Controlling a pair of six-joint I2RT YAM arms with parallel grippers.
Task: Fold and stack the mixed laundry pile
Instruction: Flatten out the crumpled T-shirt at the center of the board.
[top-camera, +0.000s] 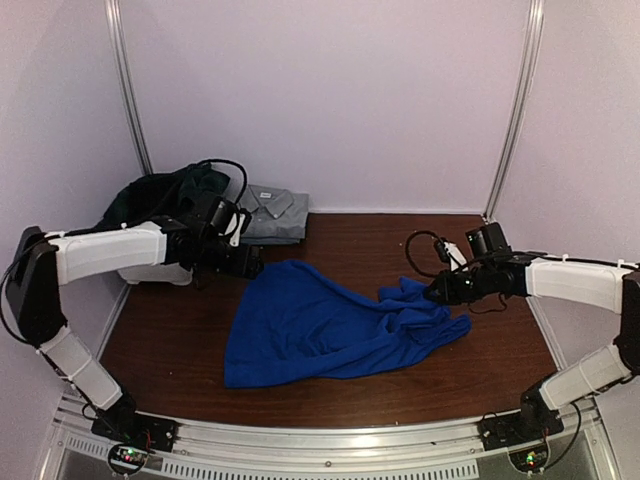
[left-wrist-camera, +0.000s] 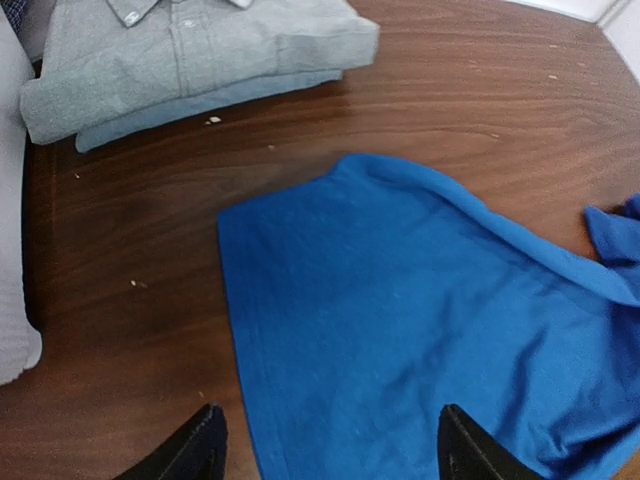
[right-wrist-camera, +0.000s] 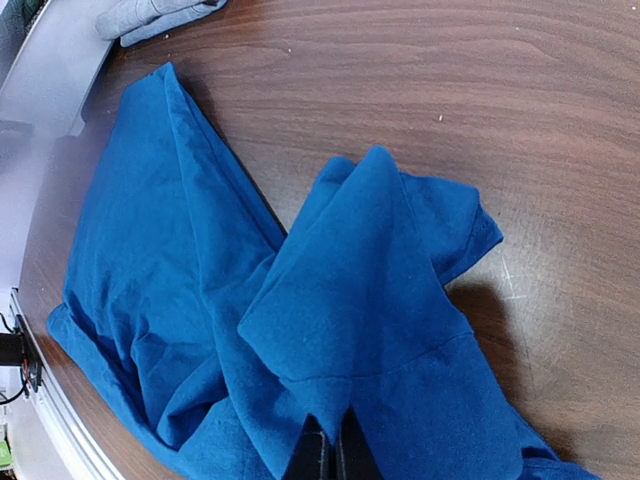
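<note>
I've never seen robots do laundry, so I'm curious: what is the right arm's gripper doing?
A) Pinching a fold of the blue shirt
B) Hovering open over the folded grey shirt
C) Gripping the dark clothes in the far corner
A: the right gripper is shut on a raised fold of the blue shirt.

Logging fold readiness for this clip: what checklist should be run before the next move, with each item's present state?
1. Right gripper shut on the blue shirt: ok, fabric is pinched between its fingers.
2. Left gripper open and free: ok, fingers apart, holding nothing.
3. Blue shirt lying flat: not ok, its right side is bunched.
4. Folded grey shirt clear of the blue shirt: ok, bare table lies between them.
5. Graphic side up or down: cannot tell.
</note>
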